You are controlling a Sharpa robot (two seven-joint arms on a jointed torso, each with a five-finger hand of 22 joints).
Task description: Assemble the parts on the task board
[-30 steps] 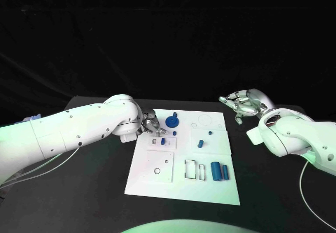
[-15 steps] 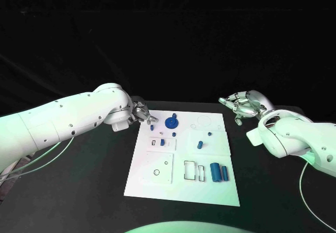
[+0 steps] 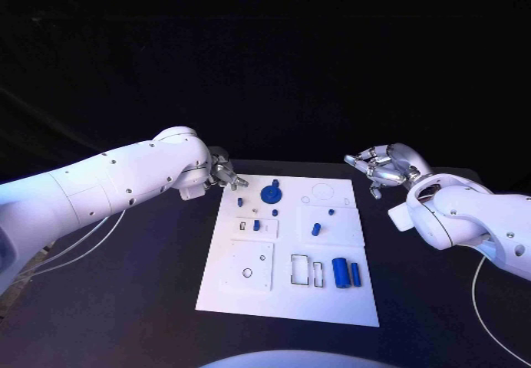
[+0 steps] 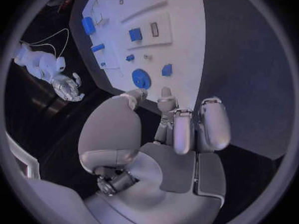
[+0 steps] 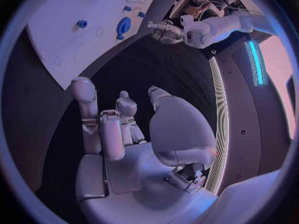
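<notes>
The white task board point(image 3: 290, 245) is being shown lying flat in the middle of the black table point(image 3: 133, 307), with its long side running from near to far. Small blue parts are being carried on it. A round blue gear point(image 3: 272, 194) is sitting near the far left corner, with a small blue block point(image 3: 240, 202) just to its left. A short blue peg point(image 3: 257, 225) is standing just right of the empty left pocket a little nearer, and another blue piece point(image 3: 317, 227) is lying to its right, near the middle of the board. Two blue cylinders point(image 3: 346, 272) are lying side by side toward the near right, beside an empty rectangular outline.

The left hand point(image 3: 225, 175) is being held just off the far left corner of the board, above the table, close to the gear but apart from it. In the left wrist view its fingers point(image 4: 212, 122) are being held loosely curled and apart, and nothing is being gripped between them.

The right hand point(image 3: 380, 167) is being held raised beyond the far right corner of the board, well apart from every part. In the right wrist view its fingers point(image 5: 84, 97) are being held upright and spread, with nothing in the palm.
</notes>
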